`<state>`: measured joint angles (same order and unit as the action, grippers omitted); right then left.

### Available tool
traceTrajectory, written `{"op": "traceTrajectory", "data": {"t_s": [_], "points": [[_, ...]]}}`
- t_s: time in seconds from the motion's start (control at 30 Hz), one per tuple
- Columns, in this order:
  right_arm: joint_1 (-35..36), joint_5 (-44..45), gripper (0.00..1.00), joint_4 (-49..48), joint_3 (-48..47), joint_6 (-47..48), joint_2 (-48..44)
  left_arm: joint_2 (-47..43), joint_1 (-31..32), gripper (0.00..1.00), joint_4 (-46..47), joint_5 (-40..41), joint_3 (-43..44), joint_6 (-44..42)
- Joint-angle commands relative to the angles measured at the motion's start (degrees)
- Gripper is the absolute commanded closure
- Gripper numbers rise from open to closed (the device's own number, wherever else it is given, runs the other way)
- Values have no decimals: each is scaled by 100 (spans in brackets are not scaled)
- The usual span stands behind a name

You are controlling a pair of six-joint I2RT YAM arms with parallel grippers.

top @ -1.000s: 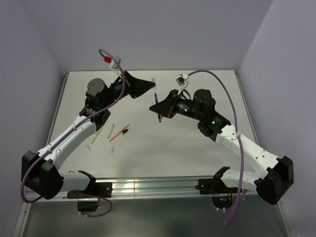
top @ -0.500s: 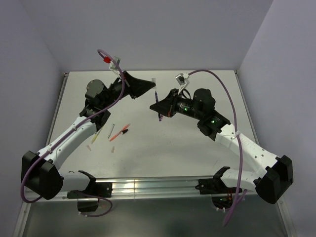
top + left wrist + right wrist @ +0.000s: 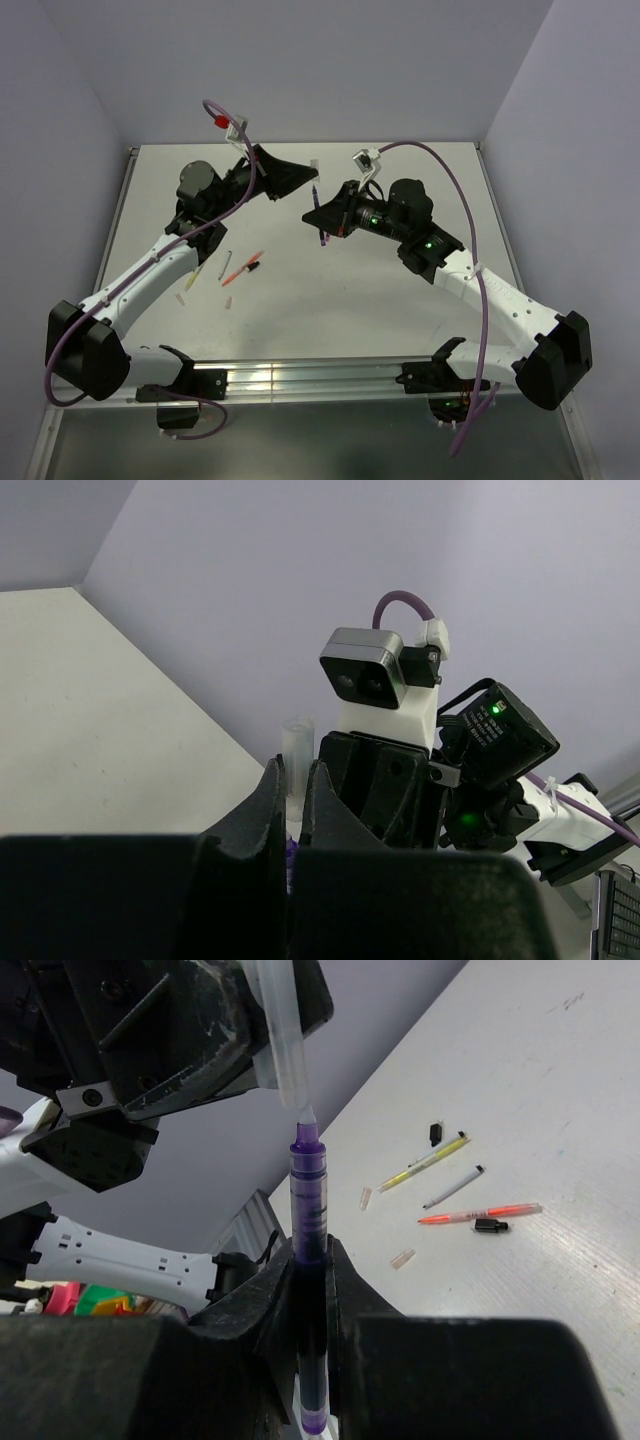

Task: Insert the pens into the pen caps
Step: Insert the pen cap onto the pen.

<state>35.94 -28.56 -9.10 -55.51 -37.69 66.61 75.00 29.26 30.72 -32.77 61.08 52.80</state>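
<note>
Whitish-clear pen cap (image 3: 297, 742) upright in the tightly closed left tool (image 3: 296, 772)

pens (image 3: 308, 1190) — 5 (one purple) | clear caps (image 3: 402, 1257) — 3 | black caps (image 3: 489, 1225) — 2

Held pen (image 3: 308, 1250): translucent dark purple
Cap (image 3: 283, 1030) at its 12 o'clock: whitish-clear
Lying pens: yellow pen (image 3: 425, 1163); two white pens (image 3: 453, 1187), black-tipped; red-orange pen (image 3: 480, 1214)
Loose caps: black cap (image 3: 489, 1225); clear cap (image 3: 402, 1258)
Table (image 3: 560, 1110): off-white, faintly scuffed
Cable (image 3: 404, 595): purple
Indicator light (image 3: 493, 709): green
</note>
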Motion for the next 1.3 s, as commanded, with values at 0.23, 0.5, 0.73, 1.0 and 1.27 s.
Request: {"op": "traceTrajectory", "data": {"t_s": [0.23,0.5,0.73,1.0,1.27], "points": [[-61,61,100,-162,-268,87,-166,50,45,100,162,-1,0,-103],[-79,140,100,-74,-285,148,-227,41,72,100,57,52,0,-182],[-87,96,100,-48,-312,166,-219,76,89,100,4,69,18,-226],[-88,96,100,-39,-303,166,-227,129,89,100,-31,70,53,-226],[-96,280,100,-39,-259,210,-306,155,124,100,57,-1,9,-138]]}}
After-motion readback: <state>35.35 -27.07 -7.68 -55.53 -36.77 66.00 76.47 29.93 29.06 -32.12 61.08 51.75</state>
